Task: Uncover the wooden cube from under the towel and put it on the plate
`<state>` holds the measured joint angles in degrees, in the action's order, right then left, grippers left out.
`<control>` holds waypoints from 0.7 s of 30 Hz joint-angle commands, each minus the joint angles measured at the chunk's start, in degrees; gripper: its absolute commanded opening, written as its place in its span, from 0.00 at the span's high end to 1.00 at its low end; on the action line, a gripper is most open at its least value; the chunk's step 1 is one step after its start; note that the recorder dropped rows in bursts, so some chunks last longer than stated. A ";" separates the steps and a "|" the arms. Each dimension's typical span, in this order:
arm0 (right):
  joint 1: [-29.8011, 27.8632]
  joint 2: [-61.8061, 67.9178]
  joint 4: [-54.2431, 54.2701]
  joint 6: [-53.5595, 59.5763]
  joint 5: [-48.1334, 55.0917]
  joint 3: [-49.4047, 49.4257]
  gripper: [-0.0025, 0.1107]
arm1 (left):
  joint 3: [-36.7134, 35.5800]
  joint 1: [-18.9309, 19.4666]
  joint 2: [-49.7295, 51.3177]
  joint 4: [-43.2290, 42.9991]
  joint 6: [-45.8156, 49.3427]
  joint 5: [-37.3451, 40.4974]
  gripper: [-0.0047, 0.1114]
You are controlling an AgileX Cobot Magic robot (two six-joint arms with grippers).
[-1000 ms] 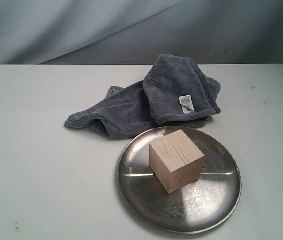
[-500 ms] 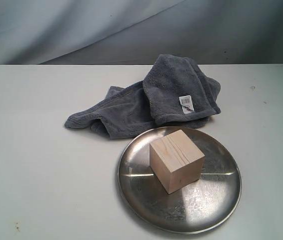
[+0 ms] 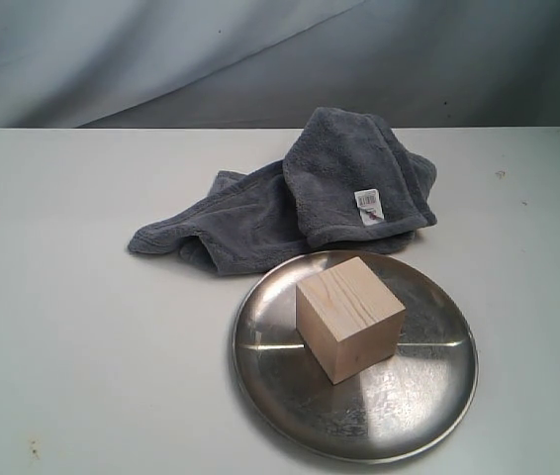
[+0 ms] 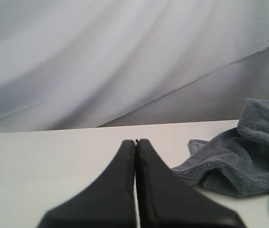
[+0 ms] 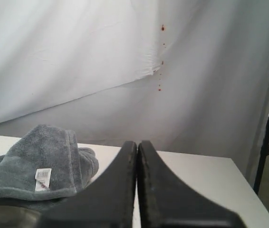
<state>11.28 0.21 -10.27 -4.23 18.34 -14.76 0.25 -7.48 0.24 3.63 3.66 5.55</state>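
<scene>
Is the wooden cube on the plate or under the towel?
On the plate: the wooden cube sits uncovered inside its rim, apart from the bunched towel.

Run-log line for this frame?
pale wooden cube: on round silver metal plate | blue-grey fleece towel: crumpled beside plate | left gripper: shut | right gripper: shut

Pale table (image 3: 62, 346) — crumpled blue-grey towel (image 3: 260, 218) toward the back, shiny silver plate (image 3: 419, 396) just in front of it

White table (image 3: 72, 336) is stretching across the foreground, wearing a small dark speck (image 3: 500, 174) near its far right | creased pale backdrop sheet (image 3: 260, 59) is hanging behind | red specks (image 5: 162, 28) are dotting the sheet | dark pole (image 5: 266, 142) is standing beyond the table's edge
</scene>
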 commanded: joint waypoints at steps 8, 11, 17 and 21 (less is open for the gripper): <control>0.14 -0.21 8.15 1.19 -0.04 3.75 0.98 | -0.25 0.12 -0.24 0.14 -0.13 -0.62 0.96; 0.14 -0.21 8.53 0.92 -5.79 7.09 0.98 | -0.25 0.12 -0.24 0.14 -0.13 -0.62 0.96; 0.14 -0.21 7.18 4.23 -16.47 12.99 0.98 | -0.25 0.12 -0.24 0.14 -0.13 -0.62 0.96; 0.14 -0.21 6.27 4.23 -19.74 14.76 0.98 | -0.25 0.12 -0.24 0.14 -0.13 -0.62 0.96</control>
<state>11.28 0.21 -3.18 -0.86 1.74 -0.91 0.25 -7.48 0.24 3.63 3.66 5.55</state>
